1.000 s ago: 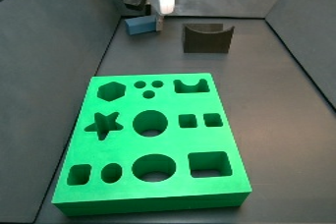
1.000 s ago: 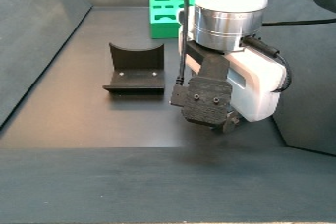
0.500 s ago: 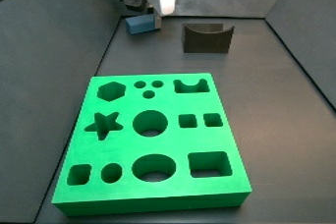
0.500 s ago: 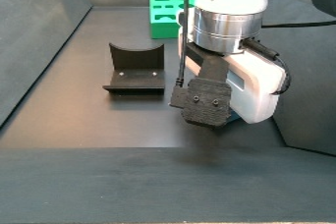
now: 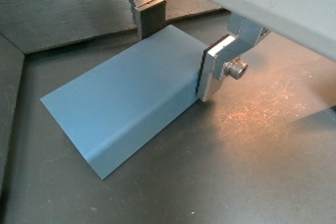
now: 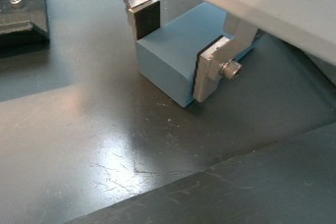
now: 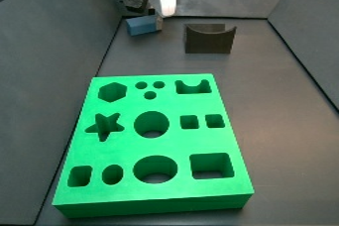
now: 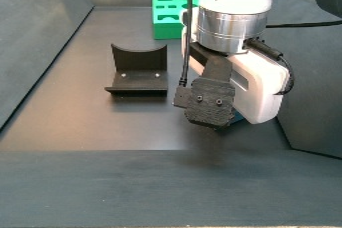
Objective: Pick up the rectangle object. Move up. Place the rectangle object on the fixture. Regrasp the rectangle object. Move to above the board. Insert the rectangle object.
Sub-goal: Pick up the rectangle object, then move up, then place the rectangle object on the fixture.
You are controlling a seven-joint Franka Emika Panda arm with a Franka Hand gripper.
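Note:
The light blue-grey rectangle object [image 5: 125, 95] lies on the dark floor, and also shows in a wrist view [image 6: 178, 56] and a side view [image 7: 142, 26]. My gripper [image 5: 184, 43] is down over it, with one finger on each side and both pads against its sides; it also shows in a wrist view [image 6: 178, 43]. In both side views the gripper [image 7: 145, 12] [image 8: 211, 107] stands low at the floor. The dark fixture [image 7: 208, 38] with its curved notch stands apart and empty. The green board [image 7: 157, 141] lies flat further away.
The fixture also shows in a side view [image 8: 138, 69] and at the edge of a wrist view [image 6: 20, 17]. The board shows behind the arm in a side view [image 8: 170, 14]. Grey walls enclose the floor on several sides.
The gripper closed on the block a second ago. It has not visibly moved since, and the block has stayed in place.

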